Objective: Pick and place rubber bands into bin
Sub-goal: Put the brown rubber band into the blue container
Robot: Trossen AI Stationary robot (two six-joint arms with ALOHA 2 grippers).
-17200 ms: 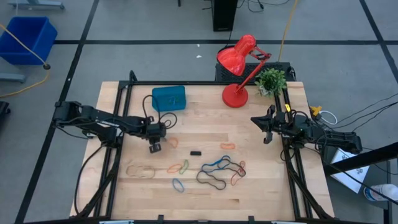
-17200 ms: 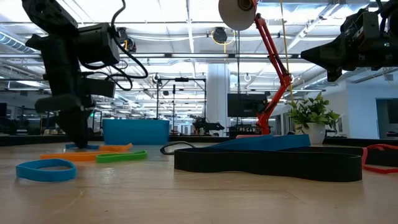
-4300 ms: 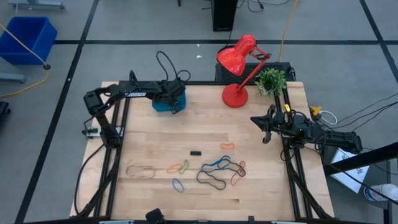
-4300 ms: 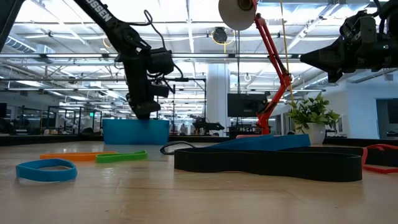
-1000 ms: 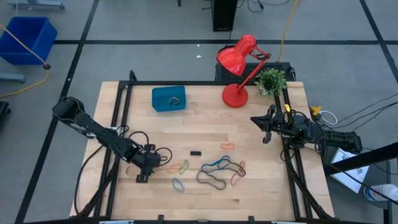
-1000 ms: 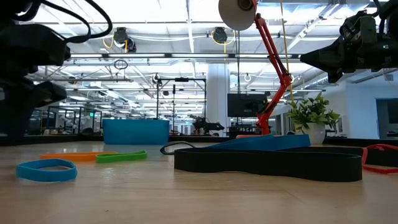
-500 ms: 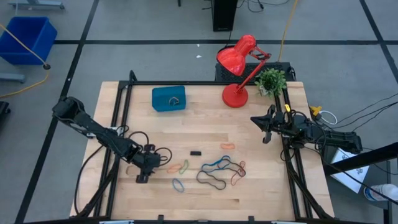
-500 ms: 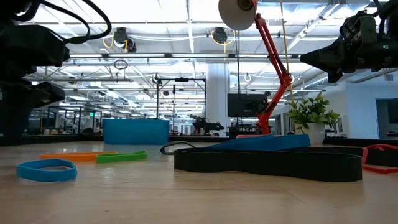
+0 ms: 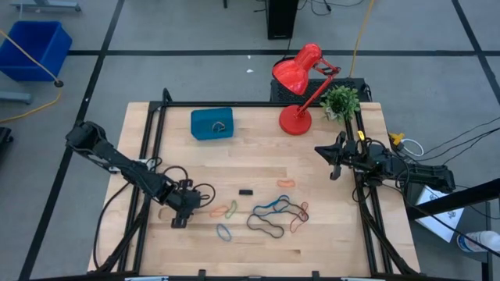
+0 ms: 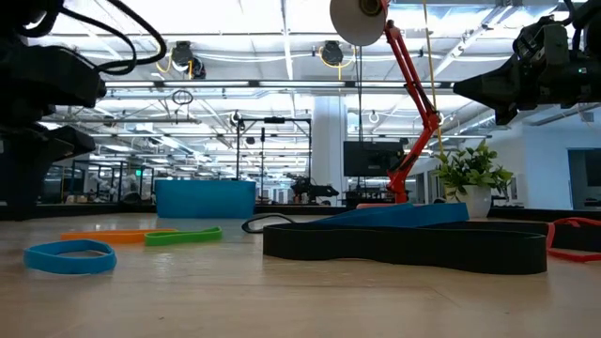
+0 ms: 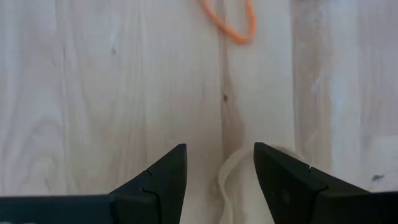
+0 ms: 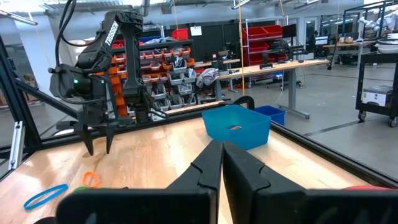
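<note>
Now the wooden surface (image 9: 258,160) is the biggest thing, and the left arm bends low over its near left part. The right arm waits at the right edge, and its right pincer (image 12: 221,163) has its fingers pressed together with nothing in them.

Next comes the small teal bin (image 9: 212,123), far up by the back edge, well apart from the left pincer (image 9: 178,221). At least one band already lies inside it. That long way is one risk: I think a thin band could slip out on the trip.

The left pincer points down, its fingers about half open and holding nothing. A pale tan band (image 11: 231,180) lies flat on the wood right between the two fingertips, with one curved edge showing under them. An orange band (image 11: 229,20) lies a little farther out, not touching it.

The tan band is thin and almost the same colour as the wood. I think the fingers could close over it and miss, or just push it flat, or poke the wood if they go too low. Three of the other rubber bands (image 9: 275,214) lie in a tangle to the right, well apart from this pincer
</note>
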